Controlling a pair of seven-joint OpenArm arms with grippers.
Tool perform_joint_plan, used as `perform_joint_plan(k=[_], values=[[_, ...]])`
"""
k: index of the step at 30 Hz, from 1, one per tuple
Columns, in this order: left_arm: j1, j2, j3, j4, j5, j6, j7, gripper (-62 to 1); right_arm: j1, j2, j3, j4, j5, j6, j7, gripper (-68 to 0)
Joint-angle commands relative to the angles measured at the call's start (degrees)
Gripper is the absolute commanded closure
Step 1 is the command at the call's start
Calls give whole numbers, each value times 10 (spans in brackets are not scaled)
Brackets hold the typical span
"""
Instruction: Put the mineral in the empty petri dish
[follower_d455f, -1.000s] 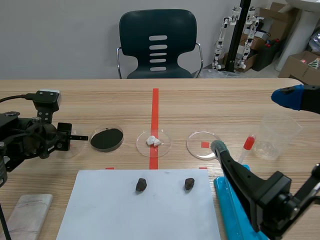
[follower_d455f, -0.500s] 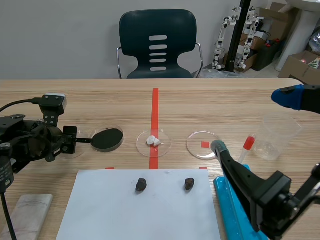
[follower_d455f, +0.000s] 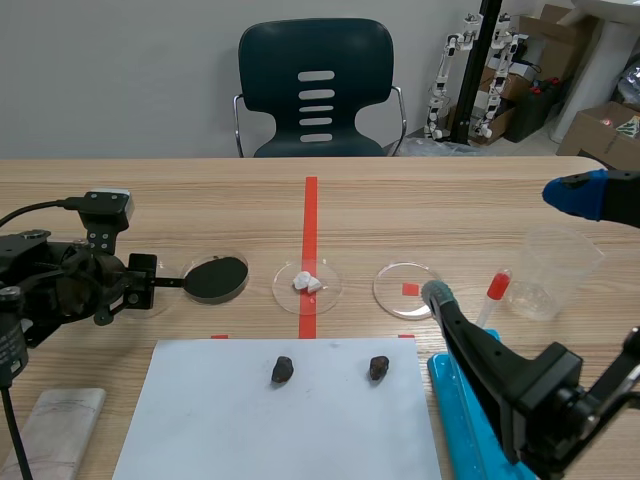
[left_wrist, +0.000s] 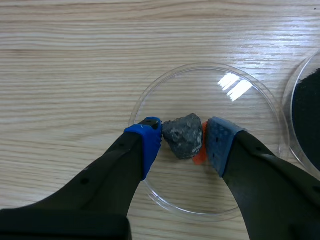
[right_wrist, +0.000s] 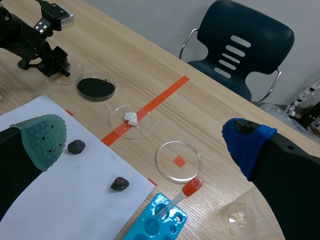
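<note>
In the left wrist view my left gripper (left_wrist: 181, 142) is opening around a grey mineral (left_wrist: 185, 132), letting it go inside a clear petri dish (left_wrist: 150, 100) over an orange mark. In the scene view the left gripper (follower_d455f: 152, 281) sits at the table's left, beside a dish of black powder (follower_d455f: 213, 278). A dish with white bits (follower_d455f: 307, 283) lies on the red tape line, and a dish (follower_d455f: 407, 289) holding nothing, with only an orange mark under it, lies right of it. Two dark minerals (follower_d455f: 282, 370) (follower_d455f: 378, 368) rest on white paper (follower_d455f: 200, 420). My right gripper (follower_d455f: 512, 247) stands open, holding nothing.
A clear plastic cup (follower_d455f: 555, 272) and a red-capped pipette (follower_d455f: 493, 295) stand at the right. A blue well tray (follower_d455f: 460, 400) lies under the right arm. A marble block (follower_d455f: 60, 430) sits at the front left. A dark chair (follower_d455f: 316, 90) stands behind the table.
The left arm shifted a little to the right, toward the black powder dish, then held still. The right arm has not moved.
</note>
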Motion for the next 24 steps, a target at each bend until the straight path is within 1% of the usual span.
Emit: perform_joint_plan(k=[1,6,8,10,22,23,24], values=[[-10,0,-5,8,-2,0,-5,-259,5,-2,4,10,4,-4,9,-679],[-10,0,-5,8,-3,0,-6,-344,5,-2,4,10,4,-4,9,-679],[-10,0,-5,8,-3,0,-7,-365,5,-2,4,10,4,-4,9,-679],[-10,0,-5,8,-3,0,-7,-377,5,-2,4,10,4,-4,9,-679],[-10,-1,-5,9,-3,0,-11,-378,5,-2,4,10,4,-4,9,-679],[-10,-1,-5,9,-3,0,-11,-381,5,-2,4,10,4,-4,9,-679],[-10,-1,-5,9,-3,0,-14,-405,5,-2,4,10,4,-4,9,-679]])
